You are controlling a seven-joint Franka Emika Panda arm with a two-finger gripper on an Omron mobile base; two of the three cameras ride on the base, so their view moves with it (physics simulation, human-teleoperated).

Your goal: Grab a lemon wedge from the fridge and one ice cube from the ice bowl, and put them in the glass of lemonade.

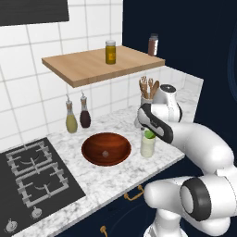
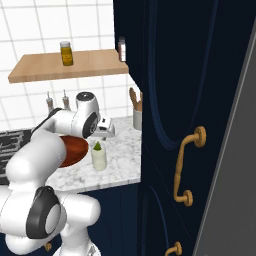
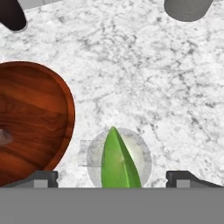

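Landmark: glass of lemonade, upright on the marble bench, near the front edge.
My claw: directly above the glass, pointing down; my two fingertips sit wide apart, one on each side of the glass rim, touching nothing. Released, holding nothing.
Claw, base views: my hand hangs just over the glass; from the right side the hand is likewise above the glass.
Lemon wedge: inside the glass, standing on end, pointed tip up, green-yellow; its top pokes above the rim.
Ice bowl: reddish-brown wooden bowl on the bench, just beside the glass on the stove side, not touching it. One small pale piece lies at its centre; I cannot tell more about it.
Ice bowl, hand view: its rim curves close to the glass with a strip of bench between.
Utensil crock: white, wooden handles up, behind the glass toward the wall.
Two bottles: behind the bowl, against the tiled wall, farther from the glass.
Gas hob: beyond the bowl, well apart from the glass.
Wooden shelf: above the bench, carrying a yellow jar and a dark jar.
Navy cabinet: beside the bench end, past the glass, gold handles.
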